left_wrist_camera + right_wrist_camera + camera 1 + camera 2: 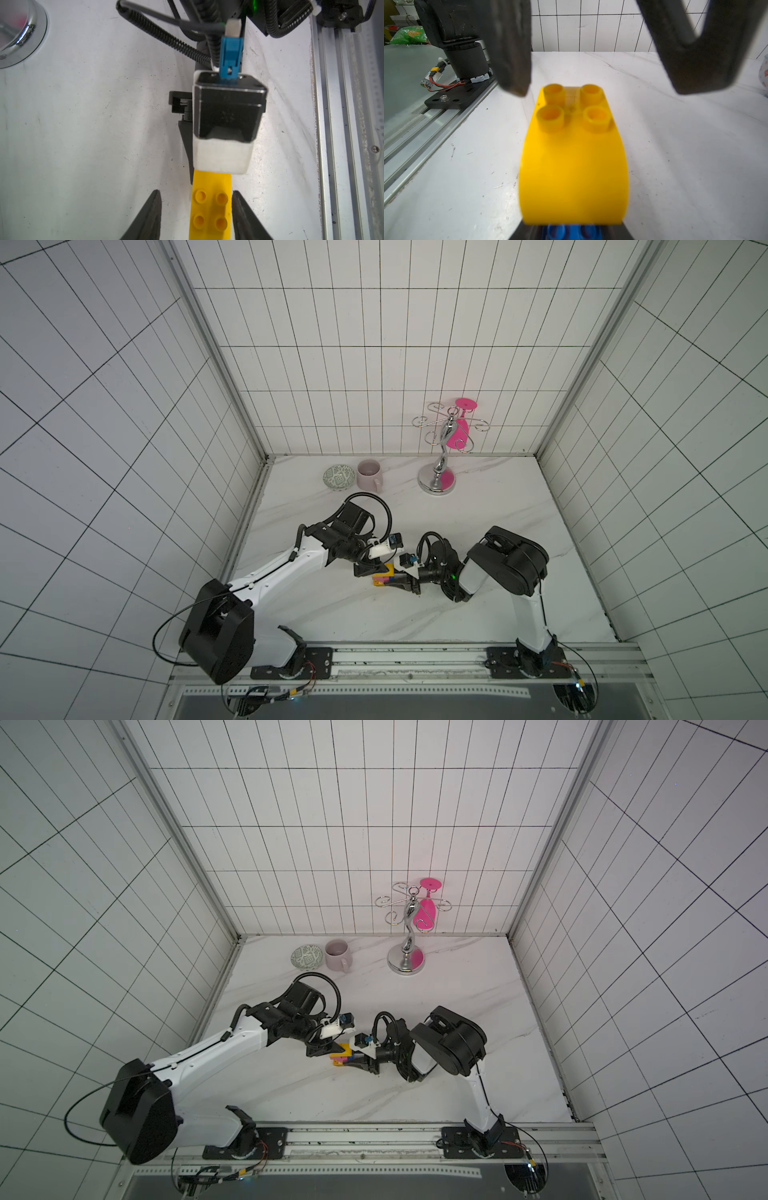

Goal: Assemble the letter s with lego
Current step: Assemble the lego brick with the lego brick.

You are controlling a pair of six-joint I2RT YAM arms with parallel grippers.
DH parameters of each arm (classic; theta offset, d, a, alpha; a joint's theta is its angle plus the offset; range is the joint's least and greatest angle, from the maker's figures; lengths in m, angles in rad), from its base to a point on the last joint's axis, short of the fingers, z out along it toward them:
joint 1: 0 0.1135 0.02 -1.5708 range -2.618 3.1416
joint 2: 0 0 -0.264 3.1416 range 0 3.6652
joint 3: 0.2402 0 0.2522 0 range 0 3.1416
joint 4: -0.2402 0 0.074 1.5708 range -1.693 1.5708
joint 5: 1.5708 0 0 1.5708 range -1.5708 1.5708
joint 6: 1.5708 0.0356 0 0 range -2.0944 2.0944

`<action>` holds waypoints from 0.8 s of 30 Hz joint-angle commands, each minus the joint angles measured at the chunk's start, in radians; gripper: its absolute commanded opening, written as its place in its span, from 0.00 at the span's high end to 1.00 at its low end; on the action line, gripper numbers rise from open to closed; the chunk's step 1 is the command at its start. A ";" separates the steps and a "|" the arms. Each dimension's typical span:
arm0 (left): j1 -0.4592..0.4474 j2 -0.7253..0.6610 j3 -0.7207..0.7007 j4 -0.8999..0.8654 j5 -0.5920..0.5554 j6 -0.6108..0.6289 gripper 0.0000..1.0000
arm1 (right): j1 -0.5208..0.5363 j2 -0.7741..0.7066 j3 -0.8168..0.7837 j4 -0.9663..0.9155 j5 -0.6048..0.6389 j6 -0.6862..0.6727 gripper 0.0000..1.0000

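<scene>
Lego (573,166) long axis toward left tool (599,92)

Bright, even light, soft shadows; wrist cams blurry close-up, tops warped.

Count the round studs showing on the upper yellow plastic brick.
4 studs, a two-by-two square at the yellow plastic brick's flat end, between the left gripper's fingers. None seems hidden.

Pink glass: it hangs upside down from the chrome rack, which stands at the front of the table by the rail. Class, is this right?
One thing is wrong. The pink glass does hang upside down from the chrome rack, but the rack stands at the back of the table, by the tiled wall, not at the front. Both top views show it.
</scene>
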 commanded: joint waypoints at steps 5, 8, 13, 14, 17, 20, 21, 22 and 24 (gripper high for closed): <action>0.073 -0.094 -0.035 0.100 0.006 -0.177 0.56 | -0.005 0.015 0.020 0.009 -0.002 -0.014 0.81; 0.113 -0.145 -0.048 0.149 -0.033 -0.315 0.57 | -0.005 0.013 0.019 0.008 0.000 -0.015 0.81; 0.167 -0.201 -0.059 0.233 -0.160 -0.696 0.64 | -0.005 0.008 0.016 0.000 0.001 -0.019 0.81; 0.172 -0.210 -0.062 0.244 -0.171 -0.774 0.64 | -0.005 0.007 0.017 -0.003 0.001 -0.019 0.81; 0.199 -0.192 -0.033 0.196 -0.127 -0.988 0.62 | -0.005 0.002 0.017 -0.015 -0.001 -0.023 0.81; 0.237 -0.135 -0.005 0.097 0.074 -1.106 0.62 | -0.005 0.001 0.017 -0.017 -0.001 -0.023 0.81; 0.238 -0.124 -0.018 0.106 0.147 -1.134 0.63 | -0.005 0.001 0.016 -0.018 0.000 -0.023 0.81; 0.238 -0.122 -0.030 0.109 0.182 -1.158 0.64 | -0.005 0.002 0.017 -0.019 -0.002 -0.023 0.81; 0.238 -0.147 -0.065 0.121 0.228 -1.191 0.63 | -0.006 -0.001 0.017 -0.021 -0.002 -0.023 0.81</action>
